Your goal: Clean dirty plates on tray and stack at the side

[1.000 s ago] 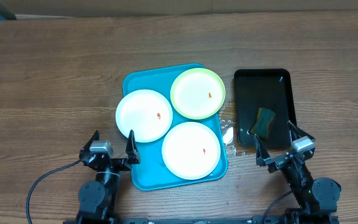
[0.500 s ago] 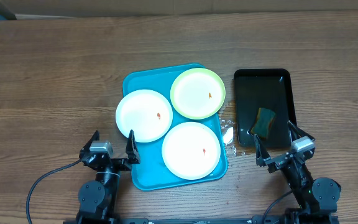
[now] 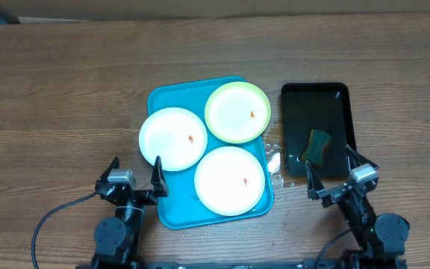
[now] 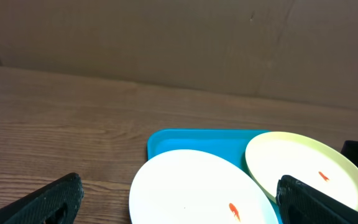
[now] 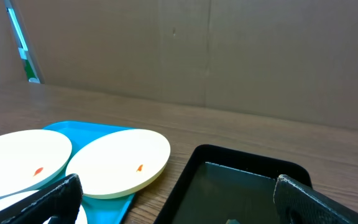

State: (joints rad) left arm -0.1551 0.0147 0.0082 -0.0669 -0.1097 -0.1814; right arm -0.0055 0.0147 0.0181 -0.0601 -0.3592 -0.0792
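Observation:
On the turquoise tray (image 3: 166, 213) lie three plates, each with a small orange speck: a white plate (image 3: 173, 139) at the left, a lime-green plate (image 3: 237, 112) at the back, and a white plate (image 3: 229, 180) at the front. My left gripper (image 3: 134, 172) is open at the near table edge, just left of the tray. In the left wrist view the left white plate (image 4: 197, 193) lies ahead between its fingers. My right gripper (image 3: 336, 169) is open at the near end of the black tray, nothing between its fingers. From the right wrist the green plate (image 5: 120, 162) shows at left.
A black tray (image 3: 316, 104) stands right of the turquoise one and holds a green-and-yellow sponge (image 3: 318, 146). Wet spots and a small white blob (image 3: 274, 161) lie on the wood between the two trays. A cardboard wall rises behind the table.

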